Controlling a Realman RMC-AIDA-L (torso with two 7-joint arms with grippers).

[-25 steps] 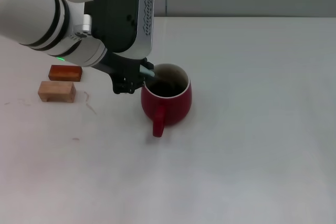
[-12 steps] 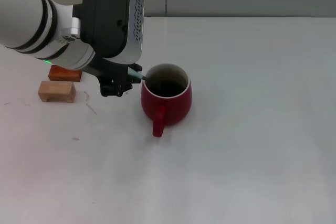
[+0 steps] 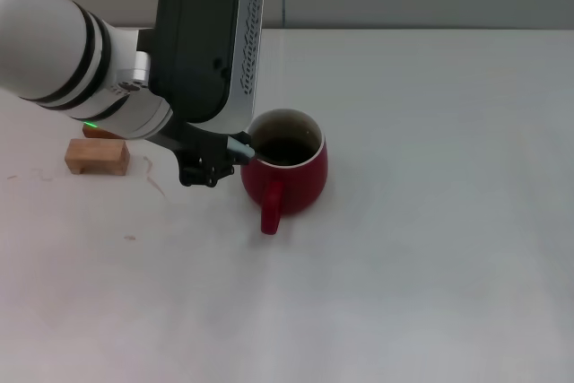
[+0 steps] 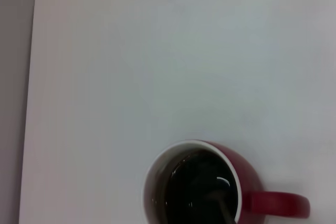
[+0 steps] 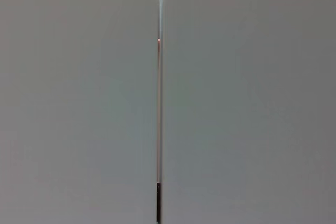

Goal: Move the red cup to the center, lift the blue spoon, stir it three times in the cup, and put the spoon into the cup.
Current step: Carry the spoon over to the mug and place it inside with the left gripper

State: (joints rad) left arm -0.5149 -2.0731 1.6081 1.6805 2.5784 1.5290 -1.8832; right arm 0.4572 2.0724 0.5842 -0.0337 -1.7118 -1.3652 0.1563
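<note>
I'm mid-stir w/ left gripper clenched on the blue spoon in the red cup; next I'd release it inside.

Even, soft light; faint shadows

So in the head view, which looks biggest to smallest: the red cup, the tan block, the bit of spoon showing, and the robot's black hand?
1. Left hand, though it sits nearer the camera, which may exaggerate it.
2. Red cup.
3. Tan block.
4. Spoon; only a short bit shows beside the hand.
</note>
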